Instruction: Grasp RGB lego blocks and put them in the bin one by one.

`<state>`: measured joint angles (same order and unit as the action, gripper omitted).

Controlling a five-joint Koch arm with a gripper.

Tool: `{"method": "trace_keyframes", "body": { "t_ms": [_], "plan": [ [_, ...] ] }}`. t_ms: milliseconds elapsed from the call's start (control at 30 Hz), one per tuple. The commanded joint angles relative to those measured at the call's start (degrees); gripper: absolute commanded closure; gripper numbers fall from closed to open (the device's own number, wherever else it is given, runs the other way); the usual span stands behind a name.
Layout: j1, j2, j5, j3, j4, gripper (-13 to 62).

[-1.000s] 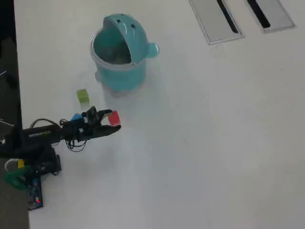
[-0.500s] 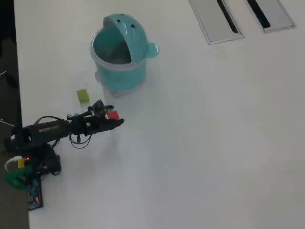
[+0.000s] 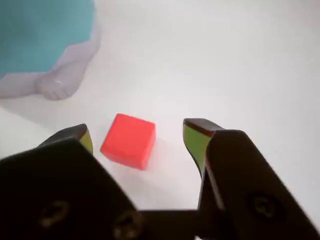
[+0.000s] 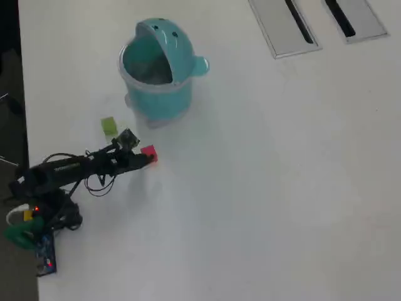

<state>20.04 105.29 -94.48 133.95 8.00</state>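
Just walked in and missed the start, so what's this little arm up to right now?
The arm is going for the red block on the white table. In the wrist view the gripper is open, with the block lying between its jaws but not yet pinched. The yellow-green block sits loose on the table nearby, and the teal bin stands just beyond. I can't spot a blue block now.

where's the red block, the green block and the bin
red block (image 3: 128, 140), wrist view, on its top face
green block (image 4: 109, 126), overhead view, on its top face
bin (image 4: 164, 100), overhead view, on its teal outer wall below the pale rim
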Motion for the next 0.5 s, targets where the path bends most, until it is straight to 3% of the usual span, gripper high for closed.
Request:
{"method": "trace_keyframes", "body": {
  "t_ms": [0,467],
  "plan": [
    [0.18,-0.62,-2.99,-2.64,-1.67,16.4],
    [0.53,-9.93,-2.20,-2.99,-3.25,16.4]
  ]
}}
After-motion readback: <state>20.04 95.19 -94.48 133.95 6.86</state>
